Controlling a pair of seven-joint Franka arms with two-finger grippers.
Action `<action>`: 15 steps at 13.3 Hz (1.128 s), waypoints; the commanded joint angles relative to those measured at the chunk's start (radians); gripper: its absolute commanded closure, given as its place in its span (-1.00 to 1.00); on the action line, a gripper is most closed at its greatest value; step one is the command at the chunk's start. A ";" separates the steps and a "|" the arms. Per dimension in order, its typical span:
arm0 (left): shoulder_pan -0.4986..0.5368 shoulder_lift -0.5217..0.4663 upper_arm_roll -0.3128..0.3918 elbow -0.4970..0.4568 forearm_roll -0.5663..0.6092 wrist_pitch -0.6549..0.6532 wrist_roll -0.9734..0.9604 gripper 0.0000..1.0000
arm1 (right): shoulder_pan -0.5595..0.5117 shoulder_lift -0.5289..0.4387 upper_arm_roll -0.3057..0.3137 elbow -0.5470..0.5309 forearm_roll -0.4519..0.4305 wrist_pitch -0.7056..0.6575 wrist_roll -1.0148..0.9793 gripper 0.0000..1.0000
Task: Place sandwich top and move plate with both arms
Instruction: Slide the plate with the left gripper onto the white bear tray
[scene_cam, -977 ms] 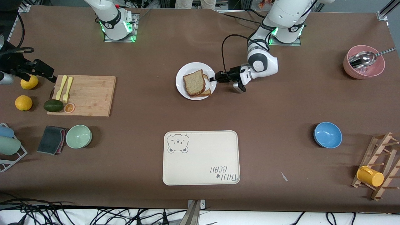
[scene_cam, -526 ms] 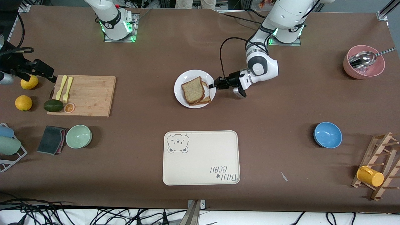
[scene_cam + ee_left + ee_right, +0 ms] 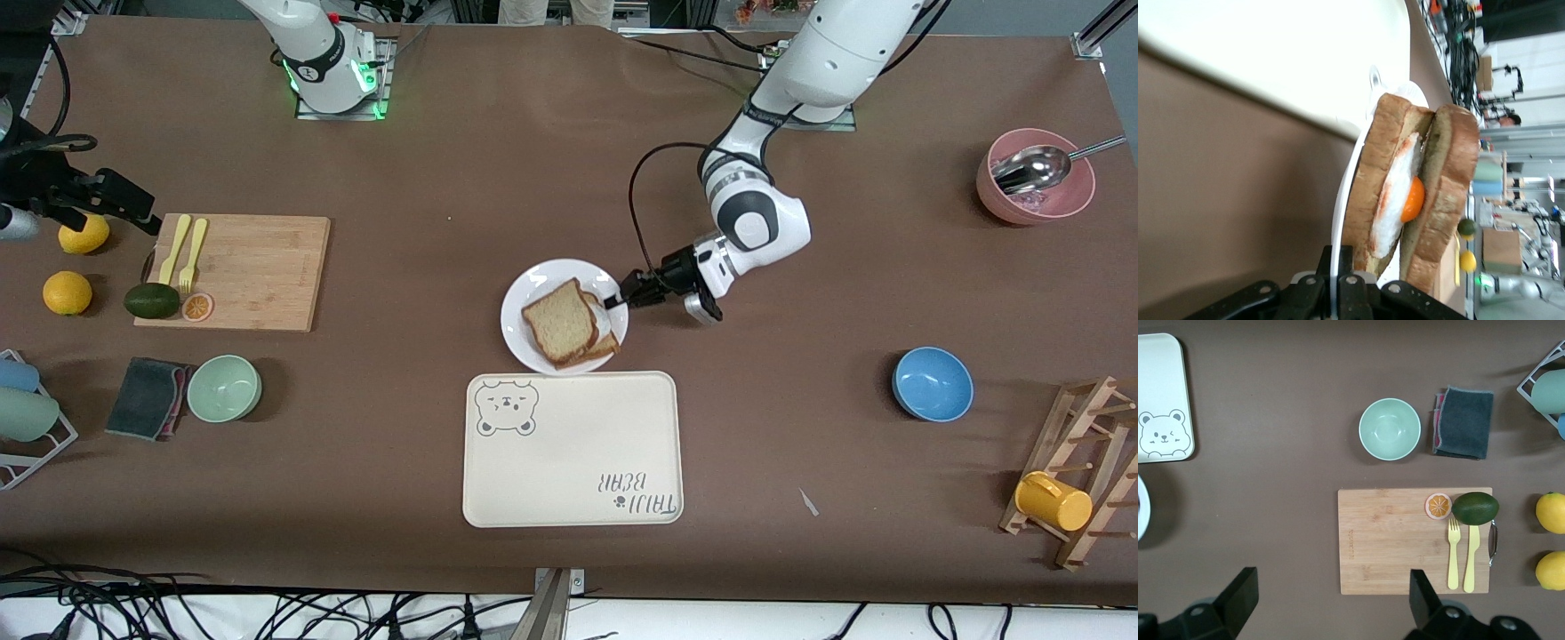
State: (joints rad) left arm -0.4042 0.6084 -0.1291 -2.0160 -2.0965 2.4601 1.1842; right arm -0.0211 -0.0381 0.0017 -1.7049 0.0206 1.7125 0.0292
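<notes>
The white plate [image 3: 528, 289] sits just farther from the front camera than the cream tray, its near rim at the tray's edge. On it the sandwich top [image 3: 558, 319] lies over a second bread slice. In the left wrist view the plate [image 3: 1340, 200] is edge-on, with a fried egg [image 3: 1412, 200] between the lower slice and the sandwich top [image 3: 1451, 180]. My left gripper [image 3: 615, 300] is shut on the plate's rim at the left arm's side, and its fingers [image 3: 1359, 267] pinch that rim. My right gripper [image 3: 1331, 597] hangs open and bare, high over the brown table beside the cutting board.
A cream bear tray [image 3: 573, 449] lies nearest the front camera. A cutting board [image 3: 236, 271] with yellow cutlery, an avocado and lemons is toward the right arm's end, with a green bowl [image 3: 224, 388] and a cloth. A blue bowl [image 3: 932, 383], pink bowl [image 3: 1034, 191] and mug rack stand toward the left arm's end.
My left gripper has carried the plate and sandwich toward the front camera, from mid-table to the tray's edge. The right arm has not moved.
</notes>
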 commanded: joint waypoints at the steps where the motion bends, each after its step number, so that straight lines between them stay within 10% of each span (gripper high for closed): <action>1: 0.031 0.085 -0.007 0.162 0.077 0.052 -0.116 1.00 | -0.005 -0.005 0.003 0.001 0.015 -0.007 0.008 -1.00; 6: 0.120 0.143 -0.009 0.342 0.510 0.060 -0.591 1.00 | -0.005 -0.006 0.003 0.001 0.015 -0.007 0.008 -1.00; 15: 0.122 0.316 -0.003 0.585 0.546 0.060 -0.698 1.00 | -0.005 -0.005 0.003 0.001 0.015 -0.007 0.006 -1.00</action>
State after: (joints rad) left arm -0.2823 0.8764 -0.1302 -1.5205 -1.5821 2.5145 0.5215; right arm -0.0211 -0.0377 0.0015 -1.7049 0.0207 1.7125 0.0293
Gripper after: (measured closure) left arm 0.956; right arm 0.000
